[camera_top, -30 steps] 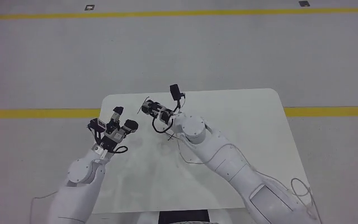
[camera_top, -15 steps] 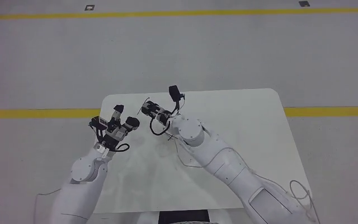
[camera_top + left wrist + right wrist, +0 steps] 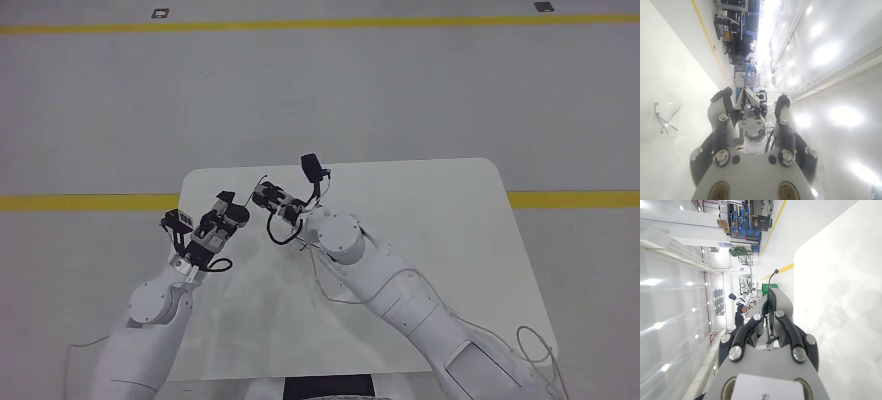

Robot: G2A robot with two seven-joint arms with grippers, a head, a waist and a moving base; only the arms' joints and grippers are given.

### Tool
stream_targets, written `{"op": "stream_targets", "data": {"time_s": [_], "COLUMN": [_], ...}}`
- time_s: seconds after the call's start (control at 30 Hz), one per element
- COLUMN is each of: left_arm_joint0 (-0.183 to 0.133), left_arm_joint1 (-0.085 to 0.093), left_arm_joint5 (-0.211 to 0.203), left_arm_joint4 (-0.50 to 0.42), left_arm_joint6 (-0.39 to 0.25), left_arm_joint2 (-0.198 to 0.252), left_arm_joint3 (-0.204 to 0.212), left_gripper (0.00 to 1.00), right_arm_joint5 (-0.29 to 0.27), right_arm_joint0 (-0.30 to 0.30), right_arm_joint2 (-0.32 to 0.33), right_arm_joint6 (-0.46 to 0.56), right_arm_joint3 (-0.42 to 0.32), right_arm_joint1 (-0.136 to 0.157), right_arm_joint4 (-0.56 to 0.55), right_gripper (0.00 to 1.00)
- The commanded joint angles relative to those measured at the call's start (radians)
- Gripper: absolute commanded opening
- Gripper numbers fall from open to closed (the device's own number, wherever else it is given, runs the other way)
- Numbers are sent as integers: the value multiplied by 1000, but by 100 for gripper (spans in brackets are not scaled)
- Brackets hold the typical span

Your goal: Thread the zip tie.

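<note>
The left pincer [image 3: 753, 94] is held with its fingers apart and nothing between them. It is turned toward the right pincer [image 3: 770, 292], presumably so that a free end can be received. A few loose black ties [image 3: 664, 119] are seen on the table [image 3: 440, 230], well apart from it. The right pincer is clamped on the zip tie [image 3: 769, 281], whose knobbed end is kept clear beyond the fingertips — judged to be offered for threading.

The table [image 3: 450, 230] is white, smooth and faintly glossy (lamps mirror in it in the left wrist view). The zip tie [image 3: 770, 281], upper middle of the right wrist view, looks like thin, matt black plastic. The right gripper [image 3: 768, 294] has a matt grey shell, black links and bright metal screws. The left gripper [image 3: 755, 94] has dark, rubbery-looking fingers [image 3: 782, 107].
</note>
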Motion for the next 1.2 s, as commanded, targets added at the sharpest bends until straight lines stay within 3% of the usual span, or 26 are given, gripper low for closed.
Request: {"op": "stream_targets", "data": {"time_s": [0.0, 0.3, 0.7, 0.8, 0.97, 1.17], "left_arm_joint0": [0, 2, 9, 10, 11, 11], "left_arm_joint1": [0, 1, 1, 2, 2, 2], "left_arm_joint5": [1, -1, -4, -4, -2, -4], "left_arm_joint4": [-2, 2, 9, 9, 9, 14], "left_arm_joint6": [-2, -7, -6, -7, -6, -8], "left_arm_joint2": [4, 3, -4, -6, -5, -5], "left_arm_joint3": [1, 1, -3, -3, -2, -1], "left_gripper": [34, 25, 22, 18, 0, 0], "right_arm_joint5": [2, 18, 25, 26, 28, 33], "right_arm_joint0": [-2, -4, -6, -10, -17, -25], "right_arm_joint2": [1, 1, -1, 1, 5, 12], "right_arm_joint6": [3, 11, 39, 41, 44, 48], "right_arm_joint3": [-2, -9, -9, -11, -20, -29], "right_arm_joint1": [-1, -10, -19, -20, -22, -23], "right_arm_joint4": [-4, -24, -48, -53, -64, -78], "right_gripper": [0, 0, 0, 0, 0, 0]}}
